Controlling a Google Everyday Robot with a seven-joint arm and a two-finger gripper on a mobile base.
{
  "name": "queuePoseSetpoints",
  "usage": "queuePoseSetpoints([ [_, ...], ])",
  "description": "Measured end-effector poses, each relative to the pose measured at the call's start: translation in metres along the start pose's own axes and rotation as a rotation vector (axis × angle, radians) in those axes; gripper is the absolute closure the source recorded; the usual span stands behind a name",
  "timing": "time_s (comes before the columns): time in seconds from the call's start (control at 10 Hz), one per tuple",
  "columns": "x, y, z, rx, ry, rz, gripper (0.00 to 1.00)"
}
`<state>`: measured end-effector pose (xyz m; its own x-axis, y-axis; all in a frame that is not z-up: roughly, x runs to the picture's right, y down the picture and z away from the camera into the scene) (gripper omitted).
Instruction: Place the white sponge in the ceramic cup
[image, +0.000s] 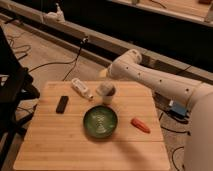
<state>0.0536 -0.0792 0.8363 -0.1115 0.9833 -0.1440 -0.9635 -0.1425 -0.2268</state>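
Note:
My gripper (106, 88) reaches in from the right on the white arm and hangs over the back middle of the wooden table (60, 142). It is part open over the white sponge (106, 90), a greyish speckled pad at its tip. The ceramic cup (107, 99), small and white, stands directly under the sponge, and only its lower part shows. Whether the sponge touches the cup's rim cannot be made out.
A green plate (100, 121) lies just in front of the cup. An elongated white bottle-like object (81, 88) lies to the cup's left, a black bar (62, 104) further left, and an orange-red item (140, 125) to the right. Cables run across the floor behind.

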Motion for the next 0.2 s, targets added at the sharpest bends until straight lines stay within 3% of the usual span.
queuePoseSetpoints([
  [0.2,-0.0145,-0.0036,-0.0148,-0.005,-0.035,0.025,0.29],
])
